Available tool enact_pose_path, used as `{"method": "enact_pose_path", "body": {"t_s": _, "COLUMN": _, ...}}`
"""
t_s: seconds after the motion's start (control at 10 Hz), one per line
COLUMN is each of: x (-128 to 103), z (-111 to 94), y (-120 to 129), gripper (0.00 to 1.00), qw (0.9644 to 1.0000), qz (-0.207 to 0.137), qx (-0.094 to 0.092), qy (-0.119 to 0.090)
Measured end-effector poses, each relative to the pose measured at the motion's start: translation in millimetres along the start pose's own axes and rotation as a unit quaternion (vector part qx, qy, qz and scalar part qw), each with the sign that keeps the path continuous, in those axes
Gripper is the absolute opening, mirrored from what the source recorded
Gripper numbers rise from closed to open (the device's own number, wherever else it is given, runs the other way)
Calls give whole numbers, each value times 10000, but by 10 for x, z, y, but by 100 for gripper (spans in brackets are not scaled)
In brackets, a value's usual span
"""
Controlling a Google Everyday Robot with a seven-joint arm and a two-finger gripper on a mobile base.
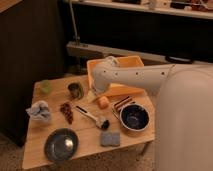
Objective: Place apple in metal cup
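The apple (103, 102) is a small orange-yellow lump lying on the wooden table (40, 155), just in front of the orange bin. The metal cup (75, 90) is a short dark grey cylinder standing upright to the left of the apple, about a cup's width away. My gripper (96, 95) hangs at the end of the white arm, which reaches in from the right and bends down. It sits just above and left of the apple, between the apple and the cup. Its tip shows below the arm's wrist.
A large orange-yellow bin (122, 67) stands behind the apple. A pale green cup (46, 86), crumpled cloth (40, 111), brown cluster (66, 112), brush (92, 118), grey sponge (110, 139), dark bowl (61, 145), blue-lined metal bowl (134, 117) and striped packet (122, 103) crowd the table.
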Motion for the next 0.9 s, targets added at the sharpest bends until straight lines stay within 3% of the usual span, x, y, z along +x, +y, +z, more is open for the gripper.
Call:
{"method": "enact_pose_path", "body": {"t_s": 0.3, "x": -122, "z": 308, "y": 83, "gripper": 80, "qw": 9996, "qz": 217, "qx": -9, "qy": -196}}
{"method": "enact_pose_path", "body": {"t_s": 0.9, "x": -80, "z": 680, "y": 229, "gripper": 80, "qw": 9998, "qz": 188, "qx": 70, "qy": -16}}
